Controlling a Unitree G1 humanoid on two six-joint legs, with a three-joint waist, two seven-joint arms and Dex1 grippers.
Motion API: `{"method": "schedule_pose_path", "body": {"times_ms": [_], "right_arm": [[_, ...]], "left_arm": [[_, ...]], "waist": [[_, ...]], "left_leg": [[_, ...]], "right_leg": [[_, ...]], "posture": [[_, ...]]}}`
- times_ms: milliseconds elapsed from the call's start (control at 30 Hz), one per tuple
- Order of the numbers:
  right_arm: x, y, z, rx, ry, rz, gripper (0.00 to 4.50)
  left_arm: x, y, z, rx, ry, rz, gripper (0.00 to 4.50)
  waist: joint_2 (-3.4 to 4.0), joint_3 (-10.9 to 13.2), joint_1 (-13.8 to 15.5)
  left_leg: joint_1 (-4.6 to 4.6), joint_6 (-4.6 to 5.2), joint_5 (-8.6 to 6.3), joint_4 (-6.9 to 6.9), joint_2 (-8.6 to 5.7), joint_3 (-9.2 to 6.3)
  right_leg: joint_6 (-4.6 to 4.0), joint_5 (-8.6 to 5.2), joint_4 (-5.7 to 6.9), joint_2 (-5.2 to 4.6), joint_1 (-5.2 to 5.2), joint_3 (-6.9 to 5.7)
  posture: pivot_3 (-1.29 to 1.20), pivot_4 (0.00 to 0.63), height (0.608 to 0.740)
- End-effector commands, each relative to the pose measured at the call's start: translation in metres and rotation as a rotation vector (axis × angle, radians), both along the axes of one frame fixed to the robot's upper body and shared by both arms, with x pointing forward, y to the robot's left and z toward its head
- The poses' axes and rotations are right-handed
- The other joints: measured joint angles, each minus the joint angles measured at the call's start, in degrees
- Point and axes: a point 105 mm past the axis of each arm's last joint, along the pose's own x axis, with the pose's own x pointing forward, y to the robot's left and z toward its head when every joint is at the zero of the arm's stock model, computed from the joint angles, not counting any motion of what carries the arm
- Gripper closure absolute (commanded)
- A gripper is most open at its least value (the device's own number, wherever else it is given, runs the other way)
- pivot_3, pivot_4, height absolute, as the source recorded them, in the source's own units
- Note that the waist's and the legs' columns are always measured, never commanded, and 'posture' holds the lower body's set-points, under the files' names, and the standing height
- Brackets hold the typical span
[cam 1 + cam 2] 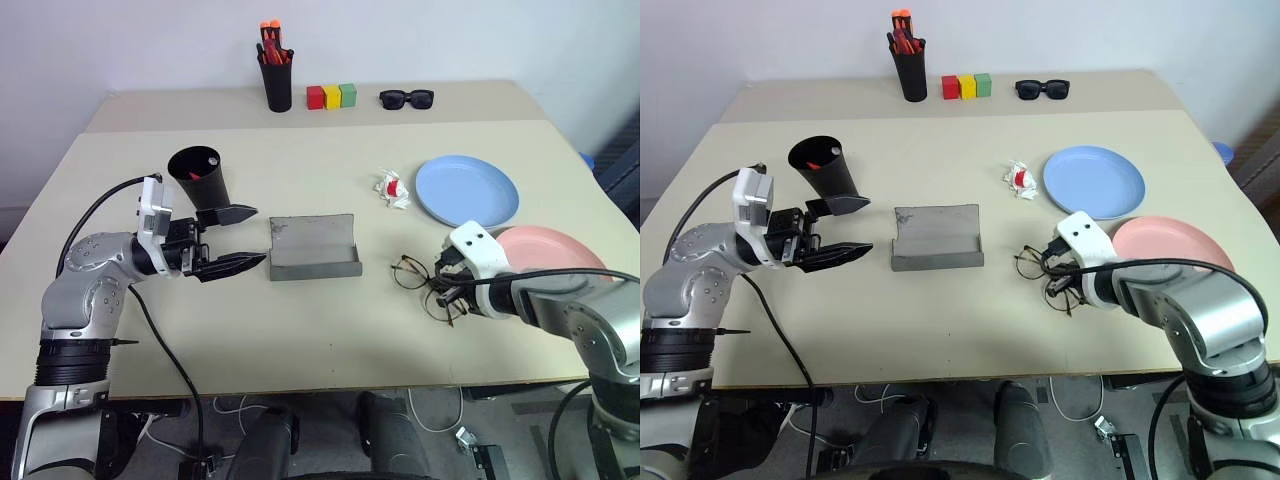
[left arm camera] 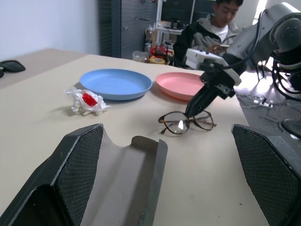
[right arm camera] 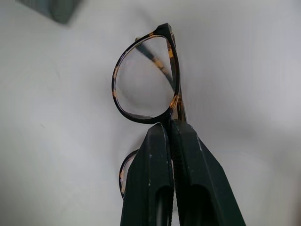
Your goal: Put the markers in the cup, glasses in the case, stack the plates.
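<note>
The glasses [image 1: 410, 273] lie right of the open grey case [image 1: 313, 250]. My right gripper [image 3: 169, 123] is shut on the glasses' frame at the bridge, one round lens [image 3: 143, 80] sticking out beyond the fingertips. Whether the glasses are off the table I cannot tell. My left gripper [image 1: 243, 238] hangs open just left of the case, nothing between its fingers. The black cup [image 1: 200, 175] stands behind it with a red-tipped marker [image 1: 195, 177] inside. The blue plate [image 1: 467, 190] and the pink plate [image 1: 550, 250] lie side by side at the right, the pink one partly behind my right arm.
A crumpled white and red wrapper [image 1: 392, 188] lies left of the blue plate. At the back stand a pen holder [image 1: 276, 75], three coloured blocks [image 1: 332, 96] and black sunglasses [image 1: 406, 98]. A person [image 2: 216, 23] sits beyond the table's right end.
</note>
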Motion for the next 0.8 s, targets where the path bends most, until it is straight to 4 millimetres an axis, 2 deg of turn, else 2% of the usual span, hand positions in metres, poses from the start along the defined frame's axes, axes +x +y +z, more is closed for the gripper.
{"method": "schedule_pose_path", "body": {"times_ms": [33, 133, 233, 367, 433, 633, 733, 800], "right_arm": [[0.019, 0.004, 0.042, -0.004, -0.171, 0.018, 4.47], [0.036, 0.028, 0.062, 0.046, -0.264, 0.081, 4.47], [0.049, 0.051, 0.066, 0.081, -0.317, 0.135, 4.47], [0.063, 0.101, 0.075, 0.173, -0.39, 0.24, 4.47], [0.064, 0.12, 0.074, 0.184, -0.407, 0.291, 4.47], [0.061, 0.142, 0.064, 0.185, -0.417, 0.409, 4.47], [0.054, 0.155, 0.052, 0.2, -0.401, 0.468, 4.47], [0.052, 0.158, 0.039, 0.145, -0.417, 0.512, 4.47]], "left_arm": [[-0.001, 0.012, 0.011, -0.021, -0.009, 0.036, 0.0], [-0.005, 0.019, 0.01, -0.016, 0.032, 0.049, 0.0], [-0.008, 0.027, 0.008, -0.001, 0.057, 0.069, 0.0], [-0.014, 0.04, 0.003, 0.038, 0.077, 0.105, 0.0], [-0.017, 0.044, 0.003, 0.046, 0.076, 0.116, 0.0], [-0.023, 0.045, 0.001, 0.056, 0.068, 0.13, 0.0], [-0.024, 0.044, 0.002, 0.056, 0.064, 0.135, 0.0], [-0.024, 0.044, 0.002, 0.059, 0.06, 0.138, 0.0]], "waist": [[0.01, 0.0, 0.0], [0.0, 0.0, -0.1], [0.0, 0.0, -0.2], [0.02, 0.0, -0.4], [0.02, 0.0, -0.4], [0.02, 0.0, 0.0], [0.01, 0.0, -0.2], [0.02, 0.0, -0.3]], "left_leg": [[0.0, 0.0, 0.0, 0.0, 0.0, 0.02], [0.02, 0.0, 0.0, -0.1, 0.0, 0.01], [0.01, -0.01, 0.0, -0.19, 0.02, 0.02], [-0.14, -0.03, 0.01, -0.19, 0.02, 0.05], [-0.24, -0.06, 0.03, -0.2, 0.03, 0.08], [-0.37, -0.07, 0.03, -0.17, 0.0, 0.01], [-0.37, -0.07, 0.03, -0.19, 0.0, 0.01], [-0.35, -0.07, 0.03, -0.21, 0.03, 0.01]], "right_leg": [[0.0, 0.0, 0.0, 0.0, -0.02, 0.01], [-0.01, 0.0, -0.02, 0.01, -0.04, 0.0], [-0.01, 0.0, -0.07, 0.06, -0.09, -0.01], [-0.06, 0.04, -0.02, 0.04, -0.31, 0.04], [-0.1, 0.07, 0.05, 0.05, -0.46, 0.08], [-0.12, 0.09, 0.04, 0.03, -0.51, 0.05], [-0.13, 0.09, 0.06, 0.07, -0.55, 0.04], [-0.16, 0.1, 0.08, 0.17, -0.56, 0.03]], "posture": [[0.0, 0.15, 0.74], [0.0, 0.15, 0.74], [0.0, 0.15, 0.74], [0.0, 0.15, 0.74], [0.0, 0.15, 0.74], [0.0, 0.15, 0.74], [0.0, 0.15, 0.74], [0.0, 0.15, 0.74]]}}
